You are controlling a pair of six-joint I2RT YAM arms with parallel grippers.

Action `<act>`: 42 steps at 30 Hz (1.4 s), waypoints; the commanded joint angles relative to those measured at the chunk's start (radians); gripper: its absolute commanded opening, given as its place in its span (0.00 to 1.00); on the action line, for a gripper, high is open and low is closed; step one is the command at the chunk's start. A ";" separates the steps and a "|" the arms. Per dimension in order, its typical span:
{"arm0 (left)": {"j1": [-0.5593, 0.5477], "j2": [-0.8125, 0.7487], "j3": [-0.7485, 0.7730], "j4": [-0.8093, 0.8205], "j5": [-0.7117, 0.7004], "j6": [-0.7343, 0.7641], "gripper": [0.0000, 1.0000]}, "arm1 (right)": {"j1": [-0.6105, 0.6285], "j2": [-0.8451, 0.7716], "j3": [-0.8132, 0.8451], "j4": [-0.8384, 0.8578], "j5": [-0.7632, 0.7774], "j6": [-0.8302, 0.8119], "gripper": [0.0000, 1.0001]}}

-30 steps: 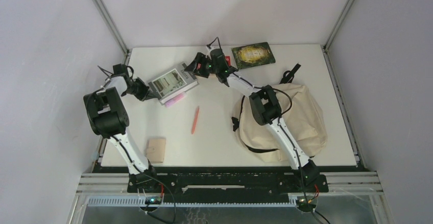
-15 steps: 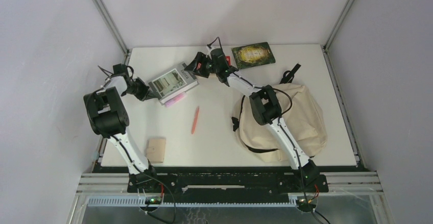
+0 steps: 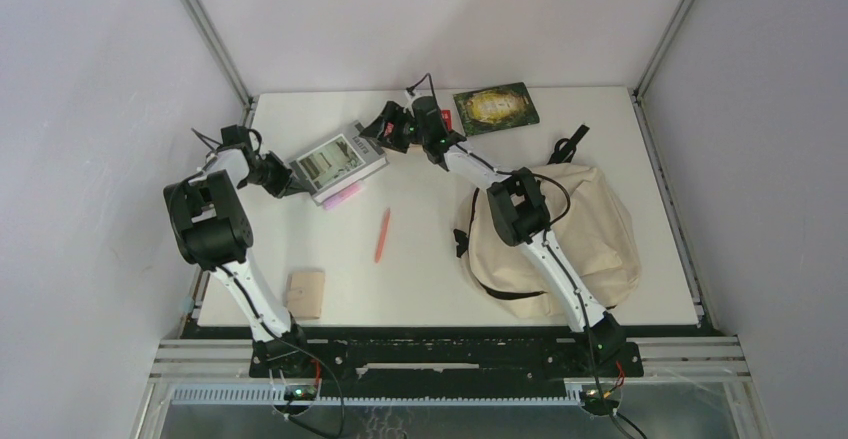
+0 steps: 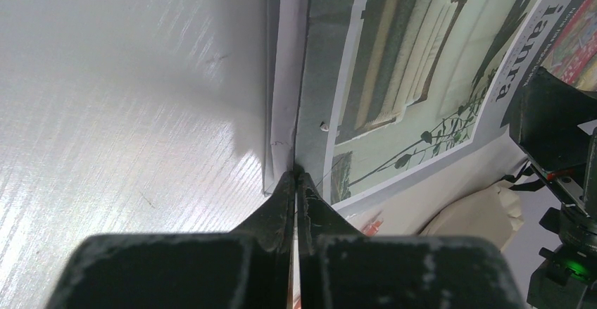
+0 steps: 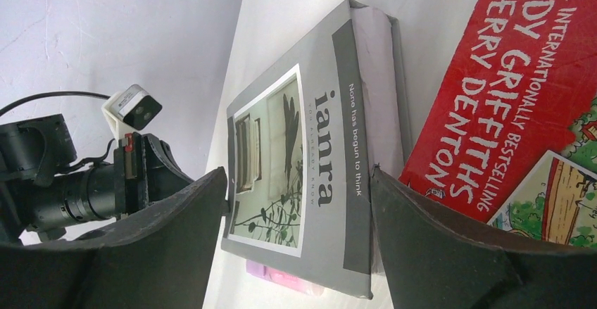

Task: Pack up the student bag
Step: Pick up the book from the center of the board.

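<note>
- The bag [image 3: 605, 229] lay slumped on the right half of the desk [image 3: 430, 284], cream, with a black strap [image 3: 570, 145] trailing from its far side. The right arm's middle joint hung over its left edge.
- Neither claw was touching it, and both were well away at the far left of the desk.
- The right claw [image 5: 299, 177] stood wide, one finger on each side of a grey book [image 3: 338, 164]. One finger [image 5: 450, 246] sat in the gap between that book and a red book [image 5: 521, 77]. Whether the fingers touched the grey cover could not be told.
- The left claw [image 4: 296, 182] had its jaws pressed together, with the tips at the opposite corner of the grey book. Whether they pinched any of the cover could not be told.
- A pink item [image 3: 342, 197] stuck out from under the grey book's near edge.
- A green book [image 3: 496, 107] lay flat at the far edge, just right of the red one.
- An orange pen [image 3: 382, 235] lay mid-desk, between the grey book and the bag and apart from both.
- A tan block [image 3: 306, 293] sat near the front left edge, beside the left arm.
</note>
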 commanded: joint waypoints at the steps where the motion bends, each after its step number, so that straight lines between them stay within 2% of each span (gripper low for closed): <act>1: -0.012 0.007 0.000 0.014 0.014 0.026 0.00 | 0.032 0.032 0.024 -0.014 -0.019 0.028 0.83; 8: -0.016 -0.008 -0.006 0.011 0.017 0.035 0.00 | 0.030 0.031 0.032 -0.051 -0.001 0.032 0.86; 10: -0.018 -0.012 -0.010 0.008 0.016 0.036 0.00 | 0.030 0.028 0.035 -0.107 0.035 0.029 0.87; 15: -0.017 -0.024 -0.016 0.000 0.020 0.046 0.00 | 0.029 0.027 0.048 -0.164 0.089 0.033 0.95; 24: -0.019 -0.020 -0.017 0.010 0.042 0.035 0.00 | 0.029 0.045 0.078 -0.195 0.061 0.046 0.88; 26: -0.018 -0.024 -0.017 0.011 0.044 0.035 0.00 | 0.032 0.046 0.076 -0.207 0.040 0.045 0.84; 29: -0.021 -0.026 -0.019 0.012 0.049 0.036 0.00 | 0.037 0.042 0.065 -0.206 -0.002 0.044 0.72; 31: -0.021 -0.028 -0.020 0.012 0.050 0.036 0.00 | 0.040 0.024 0.041 -0.192 -0.035 0.037 0.61; 35: -0.025 -0.032 -0.024 0.014 0.058 0.041 0.00 | 0.035 -0.074 -0.127 -0.108 -0.042 0.002 0.42; 42: -0.030 -0.039 -0.018 0.014 0.066 0.035 0.00 | 0.023 -0.095 -0.069 -0.153 -0.099 -0.067 0.31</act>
